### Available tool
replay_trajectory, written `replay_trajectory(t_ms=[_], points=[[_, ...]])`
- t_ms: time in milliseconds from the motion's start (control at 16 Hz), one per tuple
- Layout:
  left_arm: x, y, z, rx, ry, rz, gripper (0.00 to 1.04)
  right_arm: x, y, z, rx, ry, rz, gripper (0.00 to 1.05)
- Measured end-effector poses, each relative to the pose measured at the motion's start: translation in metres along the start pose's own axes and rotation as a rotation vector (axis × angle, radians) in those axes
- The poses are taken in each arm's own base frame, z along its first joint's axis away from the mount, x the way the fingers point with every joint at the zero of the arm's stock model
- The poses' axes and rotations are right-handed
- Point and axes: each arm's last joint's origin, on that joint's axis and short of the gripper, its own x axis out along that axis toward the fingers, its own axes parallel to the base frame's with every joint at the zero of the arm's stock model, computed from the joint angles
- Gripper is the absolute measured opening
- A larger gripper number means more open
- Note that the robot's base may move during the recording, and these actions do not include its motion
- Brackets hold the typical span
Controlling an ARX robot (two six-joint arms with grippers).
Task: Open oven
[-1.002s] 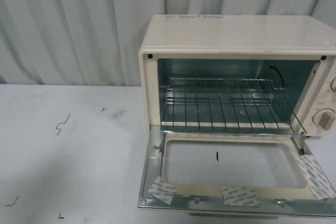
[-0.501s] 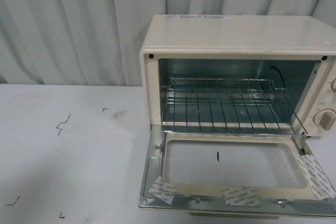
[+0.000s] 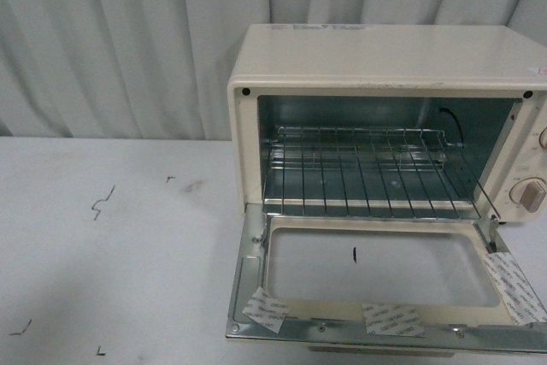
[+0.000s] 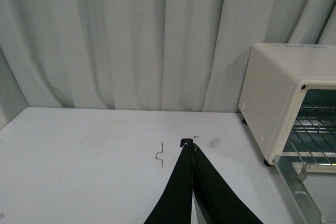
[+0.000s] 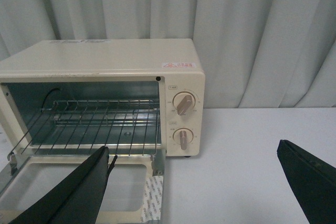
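Observation:
The cream-white oven stands on the white table at the right of the front view. Its glass-windowed door lies folded down flat, and the wire rack inside shows. Two round knobs sit on its right panel. Neither arm appears in the front view. My left gripper is shut with nothing in it, over the table to the left of the oven. My right gripper is open wide, held back from the oven in front of the knob side, touching nothing.
Pale pleated curtains hang behind the table. Small black pen marks dot the tabletop left of the oven. White tape strips are stuck along the door's front edge.

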Motion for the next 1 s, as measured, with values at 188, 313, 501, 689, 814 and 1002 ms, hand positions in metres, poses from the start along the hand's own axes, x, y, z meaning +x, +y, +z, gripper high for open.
replay_trajectory(t_ms=[188, 313, 501, 689, 814, 1002], points=[[-0.007, 0.000, -0.004, 0.000, 0.039, 0.001, 0.02, 0.000, 0.000, 0.000, 0.000, 0.000, 0.000, 0.98], [-0.013, 0.000, 0.000, 0.000, -0.012, 0.002, 0.02, 0.000, 0.000, 0.000, 0.000, 0.000, 0.000, 0.98], [-0.013, 0.000, -0.003, 0.000, 0.009, 0.001, 0.13, 0.000, 0.000, 0.000, 0.000, 0.000, 0.000, 0.98], [-0.013, 0.000, -0.003, 0.000, 0.009, 0.001, 0.49, 0.000, 0.000, 0.000, 0.000, 0.000, 0.000, 0.98], [-0.013, 0.000, -0.003, 0.000, 0.009, 0.001, 0.66, 0.000, 0.000, 0.000, 0.000, 0.000, 0.000, 0.98], [-0.013, 0.000, -0.003, 0.000, 0.009, 0.001, 0.93, 0.000, 0.000, 0.000, 0.000, 0.000, 0.000, 0.98]])
